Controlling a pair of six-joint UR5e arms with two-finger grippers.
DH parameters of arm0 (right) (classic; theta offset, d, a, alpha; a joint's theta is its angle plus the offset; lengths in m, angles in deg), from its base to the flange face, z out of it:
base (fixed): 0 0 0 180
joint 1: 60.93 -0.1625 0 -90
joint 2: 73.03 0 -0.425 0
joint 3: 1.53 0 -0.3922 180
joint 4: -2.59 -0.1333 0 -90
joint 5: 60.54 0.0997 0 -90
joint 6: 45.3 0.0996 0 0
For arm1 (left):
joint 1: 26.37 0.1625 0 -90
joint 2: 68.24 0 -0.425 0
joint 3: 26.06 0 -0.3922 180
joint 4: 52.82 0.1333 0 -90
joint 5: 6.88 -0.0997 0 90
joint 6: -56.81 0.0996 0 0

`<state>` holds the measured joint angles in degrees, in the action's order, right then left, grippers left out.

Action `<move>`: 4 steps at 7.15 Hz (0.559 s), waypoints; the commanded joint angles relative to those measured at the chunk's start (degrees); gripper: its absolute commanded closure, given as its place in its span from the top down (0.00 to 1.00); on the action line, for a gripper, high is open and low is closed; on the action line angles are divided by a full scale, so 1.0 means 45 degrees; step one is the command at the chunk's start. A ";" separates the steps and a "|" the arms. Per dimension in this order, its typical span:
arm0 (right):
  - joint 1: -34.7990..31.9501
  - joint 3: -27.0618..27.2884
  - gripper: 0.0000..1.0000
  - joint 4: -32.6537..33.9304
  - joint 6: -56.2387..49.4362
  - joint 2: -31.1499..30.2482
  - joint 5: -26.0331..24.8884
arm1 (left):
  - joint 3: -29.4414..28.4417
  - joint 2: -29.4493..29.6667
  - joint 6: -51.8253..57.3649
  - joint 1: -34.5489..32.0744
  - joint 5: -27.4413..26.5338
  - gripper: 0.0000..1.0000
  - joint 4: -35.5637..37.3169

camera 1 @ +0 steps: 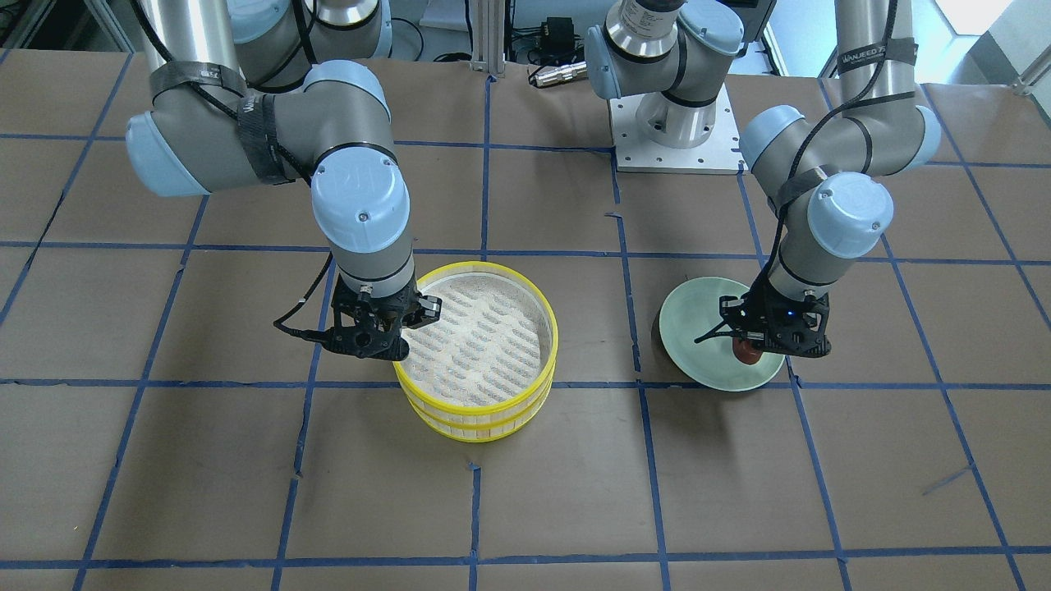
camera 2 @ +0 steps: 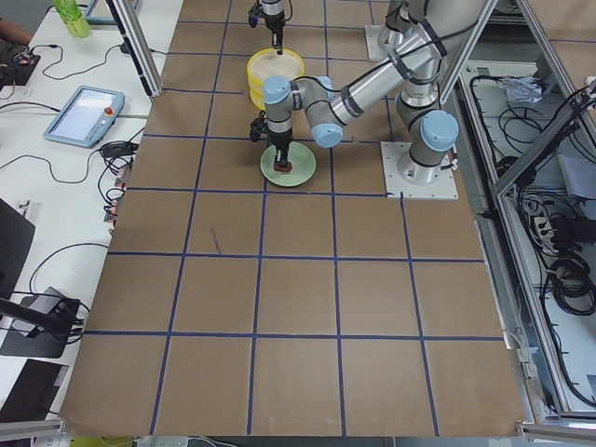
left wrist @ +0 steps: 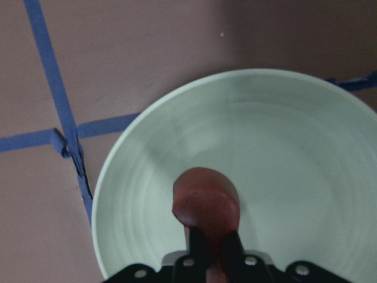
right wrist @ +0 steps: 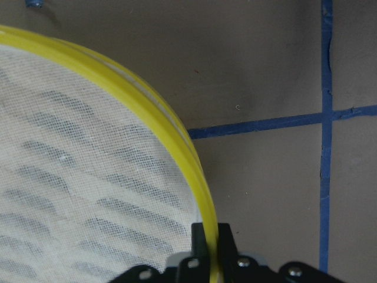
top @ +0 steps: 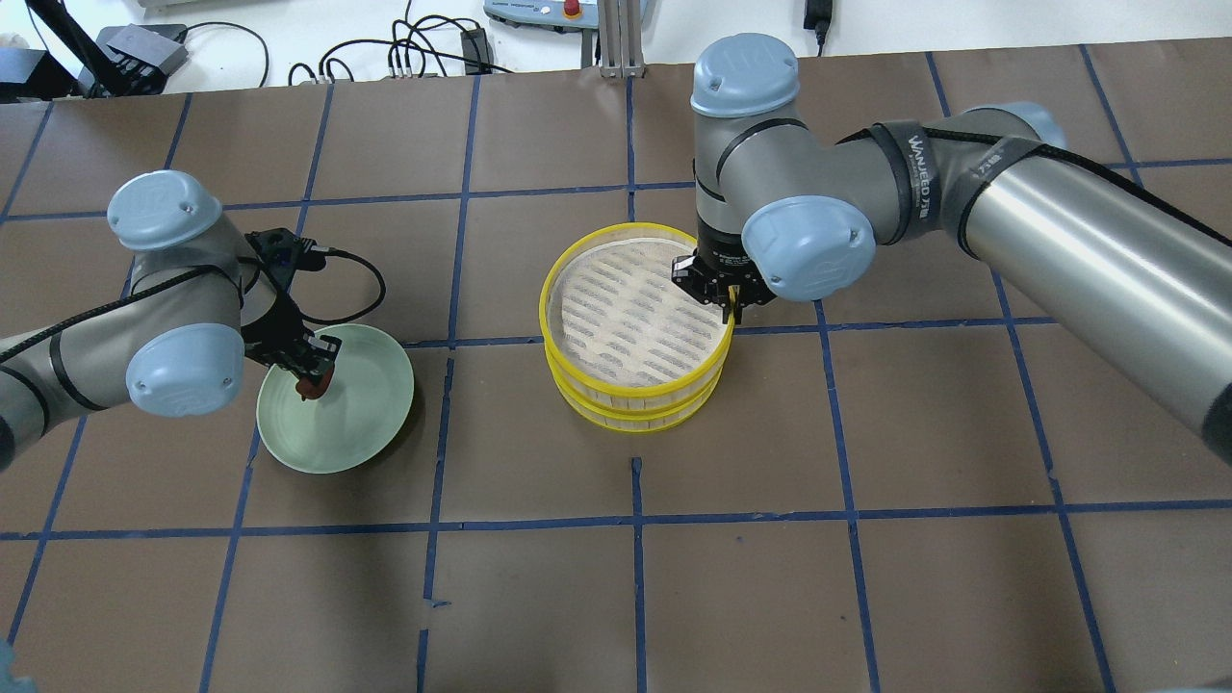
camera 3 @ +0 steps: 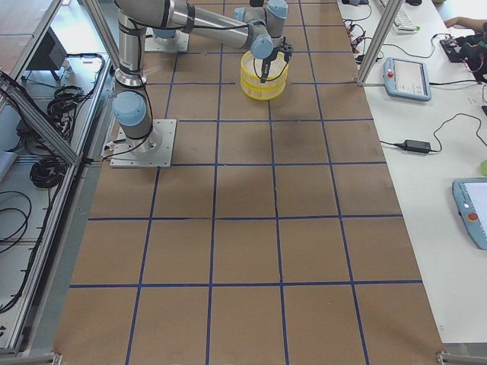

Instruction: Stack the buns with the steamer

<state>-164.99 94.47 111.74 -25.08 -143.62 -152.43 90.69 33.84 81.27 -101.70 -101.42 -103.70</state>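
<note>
The left pincer [top: 310, 377] is gripping the reddish-brown blocky bun [left wrist: 205, 203] over the pale green round plate [left wrist: 294, 147].
Its jaws are clamping the bun's sides; whether the bun is clearing the plate, I cannot tell. The yellow-rimmed two-tier steamer [top: 616, 385] is sitting well apart towards the robot's right across the brown tabletop [top: 866, 433], with the right pincer [right wrist: 210, 236] pinching its rim.

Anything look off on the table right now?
Nothing stands out. The steamer sits with its tiers aligned, the right pincer shut on its top rim. The left pincer holds the brown bun at the plate. No spill or damage shows.
</note>
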 commanded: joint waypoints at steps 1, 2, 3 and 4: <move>-0.0019 0.0014 0.09 0.0001 0.0018 -0.0016 0.0049 | -0.0437 -0.0744 -0.0046 -0.0194 0.0090 0.01 -0.0585; -0.0039 0.0014 0.09 -0.0018 0.0018 -0.0016 0.0068 | -0.0456 -0.1310 -0.0104 -0.0214 0.0884 0.02 -0.1150; -0.0020 0.0014 0.10 0.0001 0.0018 0.0003 0.0068 | -0.0573 -0.1528 -0.0259 -0.0234 0.1201 0.02 -0.1407; -0.0039 0.0034 0.20 0.0001 0.0018 0.0004 0.0068 | -0.1134 -0.1492 -0.1150 -0.0563 0.1243 0.02 -0.2337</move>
<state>-165.11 94.55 111.73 -25.00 -143.64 -152.14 87.74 27.72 79.44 -103.03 -96.87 -110.24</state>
